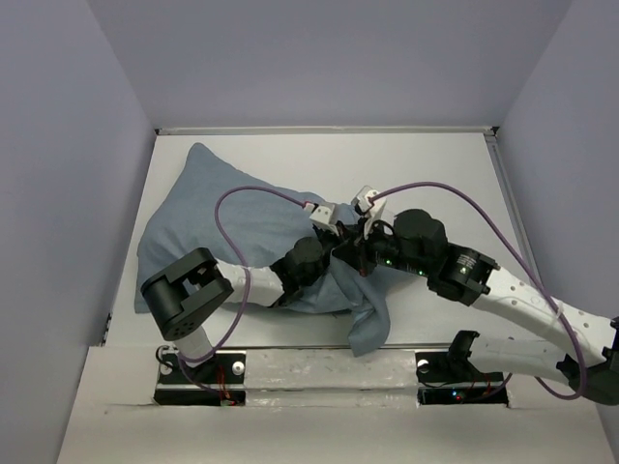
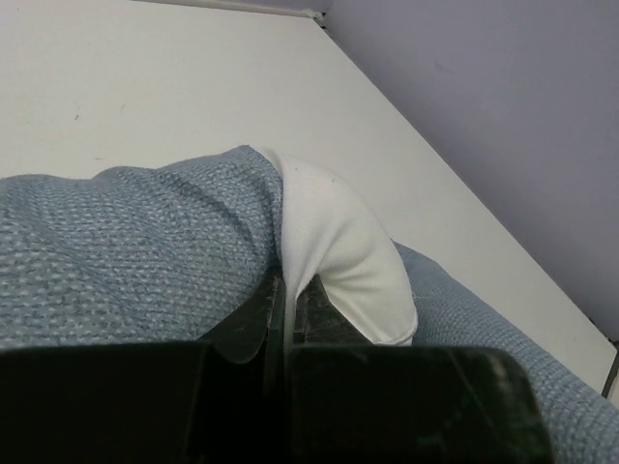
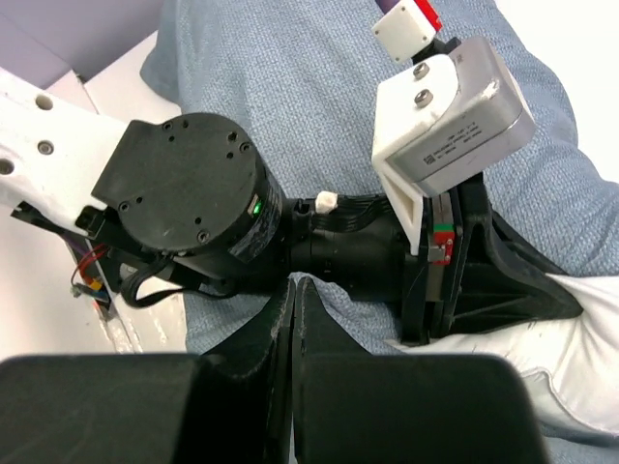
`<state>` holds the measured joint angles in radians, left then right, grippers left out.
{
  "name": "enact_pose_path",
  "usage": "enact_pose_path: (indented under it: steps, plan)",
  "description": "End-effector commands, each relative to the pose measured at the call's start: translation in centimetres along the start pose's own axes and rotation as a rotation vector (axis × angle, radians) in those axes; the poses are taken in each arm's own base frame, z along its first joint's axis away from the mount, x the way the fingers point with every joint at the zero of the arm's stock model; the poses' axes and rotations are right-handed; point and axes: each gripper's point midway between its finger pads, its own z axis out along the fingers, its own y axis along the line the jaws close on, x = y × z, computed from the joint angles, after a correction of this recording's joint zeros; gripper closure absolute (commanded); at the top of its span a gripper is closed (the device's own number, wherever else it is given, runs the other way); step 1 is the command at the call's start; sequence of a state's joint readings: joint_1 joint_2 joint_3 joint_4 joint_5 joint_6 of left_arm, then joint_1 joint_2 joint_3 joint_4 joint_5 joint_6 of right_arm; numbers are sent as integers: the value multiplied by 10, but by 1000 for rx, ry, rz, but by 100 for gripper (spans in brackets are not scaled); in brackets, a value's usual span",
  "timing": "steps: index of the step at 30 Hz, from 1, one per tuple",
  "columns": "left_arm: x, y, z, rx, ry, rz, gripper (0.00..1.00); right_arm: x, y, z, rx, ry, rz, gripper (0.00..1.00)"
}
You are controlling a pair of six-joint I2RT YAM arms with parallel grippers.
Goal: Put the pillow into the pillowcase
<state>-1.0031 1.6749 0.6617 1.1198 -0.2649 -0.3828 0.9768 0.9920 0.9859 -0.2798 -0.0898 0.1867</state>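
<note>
We see the left pincer (image 2: pixel 287 290) with its two fingers pressed together, and the rim of the pillowcase (image 2: pixel 126 242) runs straight down into the seam between them. Just beside that rim a rounded corner of the pillow (image 2: pixel 338 251) bulges out white. It has blue-grey weave on its left and more of the same cloth past it on the right. The rest of the pillow is hidden under the cloth.

The right pincer (image 3: pixel 293 295) is also closed, its fingers meeting in a thin line. Its tips lie over the blue-grey cloth, close under the left arm's wrist (image 3: pixel 193 203). We cannot tell whether any cloth is caught between them. From this wrist view we look across the left arm's camera housing (image 3: pixel 450 111) to its black fingers. They taper towards a patch of white pillow at the right edge.

From above, the two arms meet near the middle of the bench (image 1: pixel 435 174), over the right end of the pillowcase. The filled sack stretches from there towards the far left corner. A loose flap of it trails towards the near edge between the two bases. Purple cables (image 1: pixel 227 208) loop above both arms.
</note>
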Motion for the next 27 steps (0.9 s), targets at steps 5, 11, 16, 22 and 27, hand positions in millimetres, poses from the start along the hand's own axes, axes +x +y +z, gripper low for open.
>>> enact_pose_path:
  steps: [5, 11, 16, 22, 27]
  plan:
    - [11, 33, -60, -39, 98, -126, 100, -69, 53, -31, -230, -356, 33, 100]
    - [-80, -2, -89, 148, -53, -252, 77, 50, 34, 3, -220, -158, 199, 100]
    - [-88, -31, -109, 273, 10, -282, 38, 86, 32, 17, -214, -69, 247, 100]
    - [-129, -27, -111, 152, 23, -131, 17, 92, 31, 13, -201, -61, 246, 100]
    - [-121, 1, -89, -61, 169, 43, 11, 101, 26, 16, -180, -59, 270, 100]
